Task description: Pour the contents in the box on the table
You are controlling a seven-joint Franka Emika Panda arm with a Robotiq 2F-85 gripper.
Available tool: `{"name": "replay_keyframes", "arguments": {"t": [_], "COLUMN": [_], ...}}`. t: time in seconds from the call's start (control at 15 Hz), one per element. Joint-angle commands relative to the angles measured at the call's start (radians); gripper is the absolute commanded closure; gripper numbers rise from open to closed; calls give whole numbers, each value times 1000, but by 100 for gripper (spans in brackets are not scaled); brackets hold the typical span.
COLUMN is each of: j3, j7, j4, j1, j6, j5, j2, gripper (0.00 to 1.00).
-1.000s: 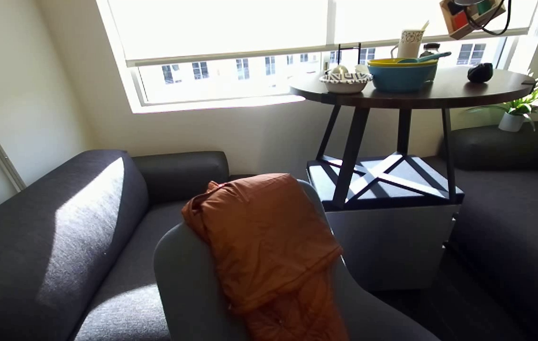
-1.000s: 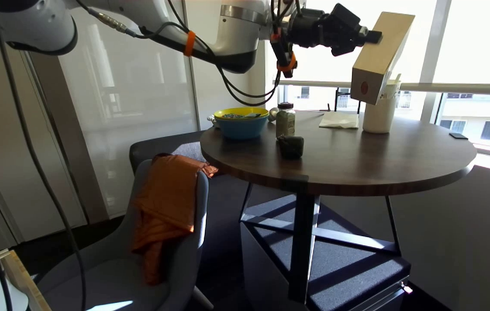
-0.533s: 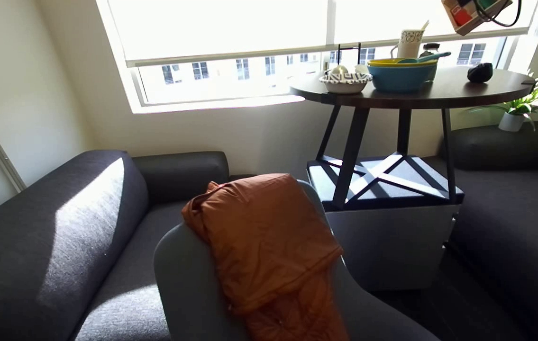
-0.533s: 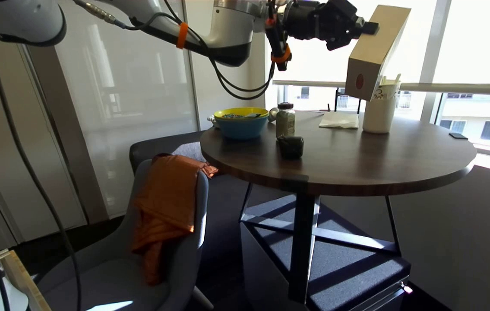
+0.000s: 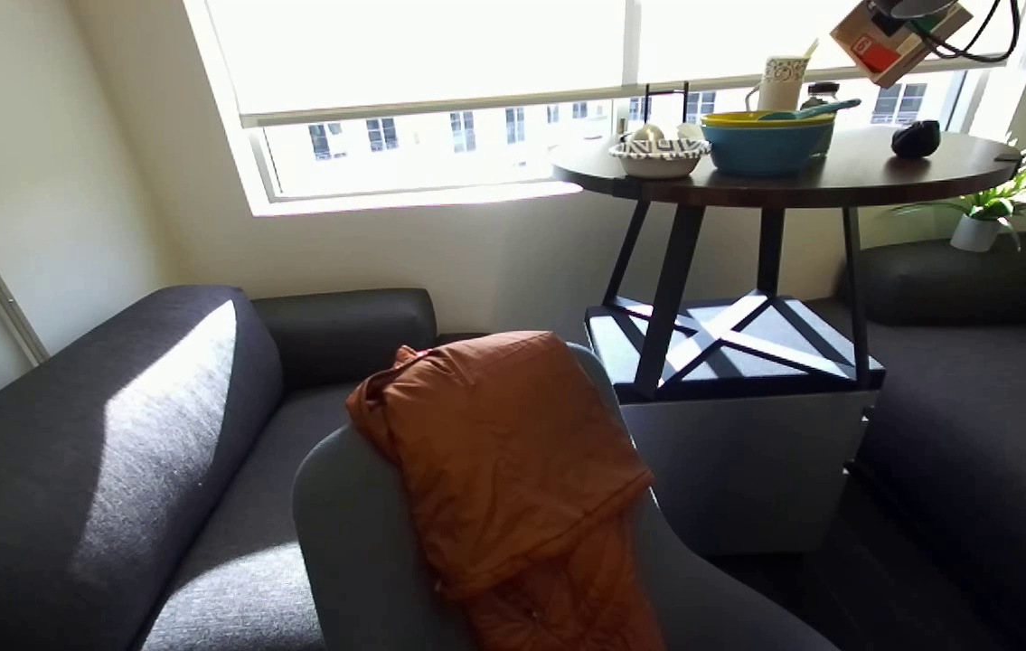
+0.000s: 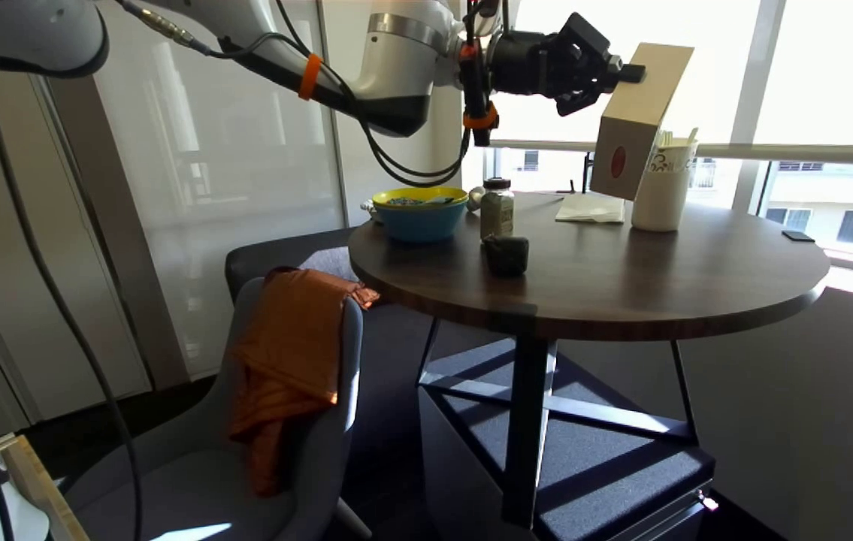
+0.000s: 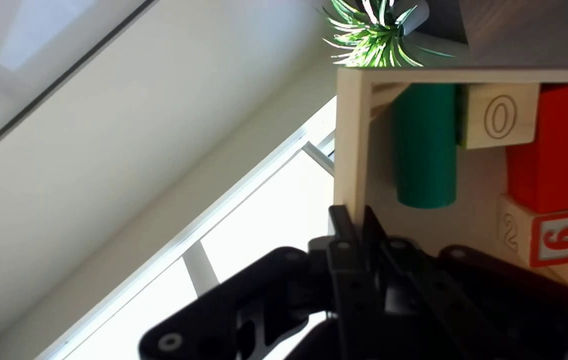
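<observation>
Box (image 6: 638, 109) tilted, long axis diagonal

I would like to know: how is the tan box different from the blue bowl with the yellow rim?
The tan box has flat sides and square corners; the blue bowl is round. The box hangs tilted, clamped in the gripper; the bowl stands upright on the table. Both are open containers with things inside: the box holds blocks, and a utensil pokes out of the bowl.
</observation>
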Motion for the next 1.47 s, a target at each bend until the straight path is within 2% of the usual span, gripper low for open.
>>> {"name": "replay_keyframes", "arguments": {"t": [0.0,0.13,0.27,0.33,0.4,0.47,0.67,0.87,1.4], "j3": [92,146,208,114,126,261,360,433,509], "j7": [-37,-46,26,80,124,142,200,210,233], "j4": [-119,-170,-189,-204,-216,-221,-246,-264,-306], "j1": [-23,-48,-83,1,1,-99,-160,-209,-266], "j6": [25,22,-25,-20,-41,-91,-179,-250,-380], "j5": [-194,-296,-429,-477,-538,-600,-691,-732,-861], "j2": [-147,-205,-225,-212,-215,-233,-221,-200,-180], "gripper": [98,98,98,98,98,98,98,98,98]}}
